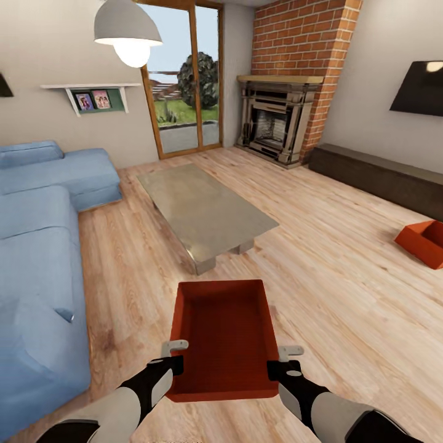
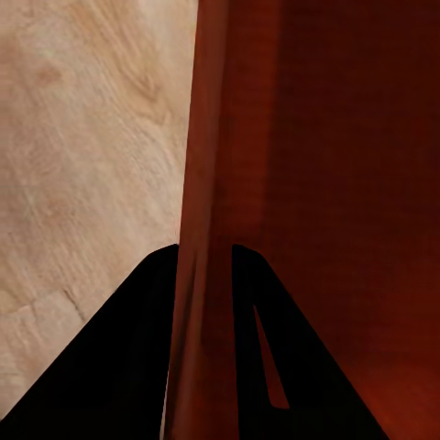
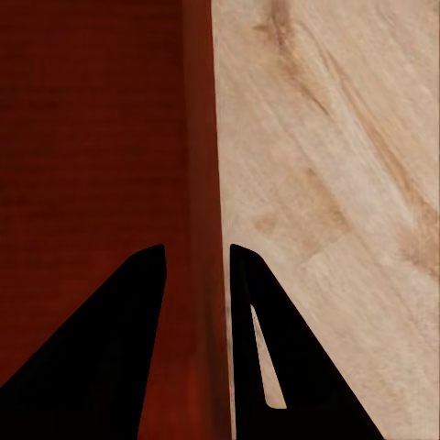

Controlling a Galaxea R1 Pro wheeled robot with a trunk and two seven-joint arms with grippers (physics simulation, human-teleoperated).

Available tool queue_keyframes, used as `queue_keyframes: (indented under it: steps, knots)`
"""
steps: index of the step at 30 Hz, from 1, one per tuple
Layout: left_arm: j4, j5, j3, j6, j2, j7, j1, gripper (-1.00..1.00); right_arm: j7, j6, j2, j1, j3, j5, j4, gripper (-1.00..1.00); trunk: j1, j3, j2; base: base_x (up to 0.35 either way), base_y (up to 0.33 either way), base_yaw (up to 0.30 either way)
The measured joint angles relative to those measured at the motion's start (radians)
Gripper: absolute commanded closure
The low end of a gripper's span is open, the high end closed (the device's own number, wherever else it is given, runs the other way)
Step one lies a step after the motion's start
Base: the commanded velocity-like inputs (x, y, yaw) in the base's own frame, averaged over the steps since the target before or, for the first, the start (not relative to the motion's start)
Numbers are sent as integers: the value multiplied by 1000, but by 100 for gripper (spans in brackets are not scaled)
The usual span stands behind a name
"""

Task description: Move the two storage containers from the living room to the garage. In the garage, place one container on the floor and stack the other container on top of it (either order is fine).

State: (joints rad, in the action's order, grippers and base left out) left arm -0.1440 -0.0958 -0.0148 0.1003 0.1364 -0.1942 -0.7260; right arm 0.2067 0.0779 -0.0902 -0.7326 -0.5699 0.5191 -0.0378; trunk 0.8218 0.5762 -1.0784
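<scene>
One orange-red storage container (image 1: pixel 224 335) is being held up in front of the robot, over the light wood floor (image 1: pixel 344 264) of the living room. It is being pinched on both long walls, near the close end. The left gripper (image 1: pixel 174 355) is being closed on the left wall (image 2: pixel 203 183), with one finger inside the bin and one outside. The right gripper (image 1: pixel 282 362) is being closed the same way on the right wall (image 3: pixel 200 183). The fingers are narrow, with only the thin wall between them.

The bin is open on top and looks empty, so it is probably light. The walls look thin and stiff, and may be a bit slippery, so a firm pinch on both sides is likely being needed to stop it tipping forward.

The second storage container (image 1: pixel 424 241) is being left on the floor far off to the right, near the low dark cabinet (image 1: pixel 375 175). A low table (image 1: pixel 203 209) is standing just ahead, a blue sofa (image 1: pixel 37 258) is sitting to the left, and a brick fireplace (image 1: pixel 280 120) is seen at the back.
</scene>
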Motion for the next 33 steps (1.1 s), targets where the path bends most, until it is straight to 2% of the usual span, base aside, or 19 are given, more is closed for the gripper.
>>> queue_keyframes:
  steps: [6,10,26,33]
  knots:
    - [1,-1,0,-1,0,0,0,100,0,0,0,0,0,0,0,100,0,0,0,0,0,287]
    - [1,2,-2,-1,1,-1,0,100,0,0,0,0,1,-2,0,100,0,0,0,-28,-6,73]
    - [1,3,-2,0,1,0,0,100,0,0,0,0,1,0,1,100,1,0,0,-280,-112,2]
    - [0,2,-3,-2,1,0,0,100,-1,0,1,0,-2,1,-1,100,0,0,0,-70,-11,132]
